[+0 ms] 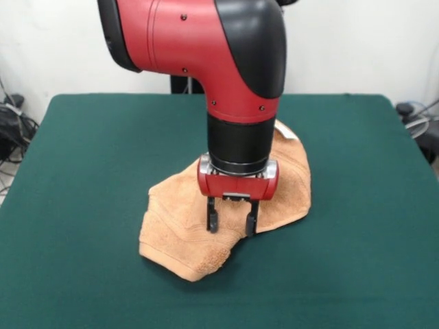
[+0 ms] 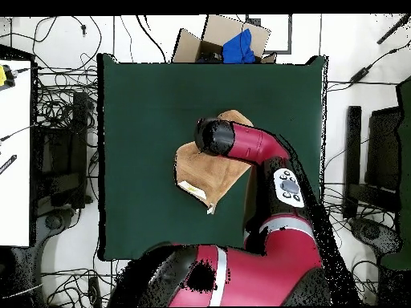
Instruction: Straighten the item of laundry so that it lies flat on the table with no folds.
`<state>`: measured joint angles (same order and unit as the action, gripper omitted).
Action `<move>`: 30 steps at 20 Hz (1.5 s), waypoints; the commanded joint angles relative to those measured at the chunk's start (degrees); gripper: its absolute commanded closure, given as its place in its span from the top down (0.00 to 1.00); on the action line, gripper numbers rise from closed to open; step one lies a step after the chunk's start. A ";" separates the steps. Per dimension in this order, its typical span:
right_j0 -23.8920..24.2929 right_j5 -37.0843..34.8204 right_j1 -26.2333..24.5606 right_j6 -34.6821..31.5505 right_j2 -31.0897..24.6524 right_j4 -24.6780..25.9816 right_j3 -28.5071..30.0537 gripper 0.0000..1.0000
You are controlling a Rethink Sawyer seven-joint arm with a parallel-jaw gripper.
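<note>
While the towel point(image 1: 180, 226) lies folded and rumpled near the counter point(image 1: 82, 171) centre, I see the gripper point(image 1: 232, 221) spread, fingertips touching it.

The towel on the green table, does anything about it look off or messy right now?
Yes. The towel is not flat: it sits bunched near the middle of the table, with a thick folded edge at its front and layers doubled over. The open gripper is down at the folded part, its fingers apart just over the cloth.

The arm point(image 1: 206, 48) has glossy red shells with black joint covers and small dark screws; a black cylindrical wrist point(image 1: 238, 147) meets a red gripper point(image 1: 232, 221) with two black fingers point(image 1: 212, 218).
</note>
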<state>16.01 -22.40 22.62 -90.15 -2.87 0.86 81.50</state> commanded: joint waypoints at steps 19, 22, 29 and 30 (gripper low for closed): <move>0.17 3.66 -4.07 -5.56 -0.61 3.46 0.21 1.00; 0.18 4.38 -4.44 -5.38 -0.26 3.75 -0.25 1.00; 0.42 6.03 -4.58 -4.56 -0.22 4.61 -0.44 0.00; 0.50 6.37 -4.60 -4.60 -0.28 4.65 -0.33 0.00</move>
<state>16.04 -20.36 20.42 -90.15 -2.77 1.14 80.43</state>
